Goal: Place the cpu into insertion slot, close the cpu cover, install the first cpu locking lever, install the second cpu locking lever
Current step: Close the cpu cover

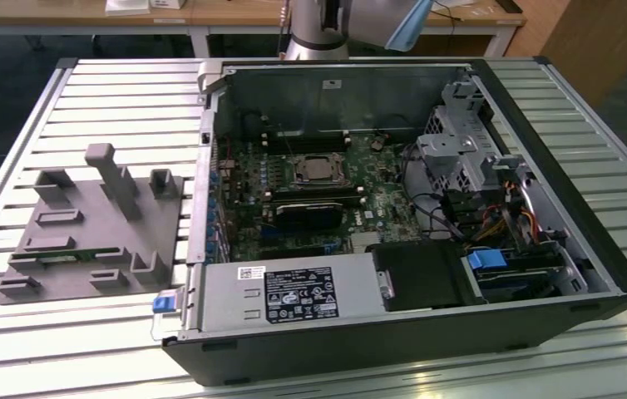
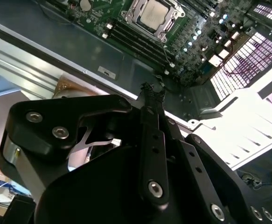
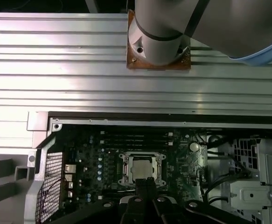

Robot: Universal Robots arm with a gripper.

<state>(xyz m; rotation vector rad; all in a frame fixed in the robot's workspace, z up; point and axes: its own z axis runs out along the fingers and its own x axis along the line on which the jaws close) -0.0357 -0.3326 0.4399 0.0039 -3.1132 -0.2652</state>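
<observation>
A: Gripper, black jointed metal [image 2: 152,91]: found pinched fully together, nothing caught between the tips. Hung well above the green circuit board [image 1: 386,208], close to the rear wall of the dark open computer case [image 1: 402,349].

B: Located the cpu?

A: Yes. Small flat square chip, dull silver top [image 2: 153,12]. Sat level in the insertion slot [image 1: 291,166], mid-board, just beside the long black memory slots [image 2: 140,39]. Logged the cpu cover, a thin silvery frame plate with a square window [image 2: 132,14], lying down flat around the chip. Well apart from the gripper.

B: Levers?

A: Could not tell whether hooked or loose.

B: Hazards?

A: Judged three. Could strike the chip's bare top if brought down off-line with tips closed. Could skid off a thin wire lever and gouge the board. Could leave a lever short of its catch, letting the cover spring up.

B: Chip's look?

A: Clean, matte, square to its frame, no tilt noted in both wrist views.
</observation>
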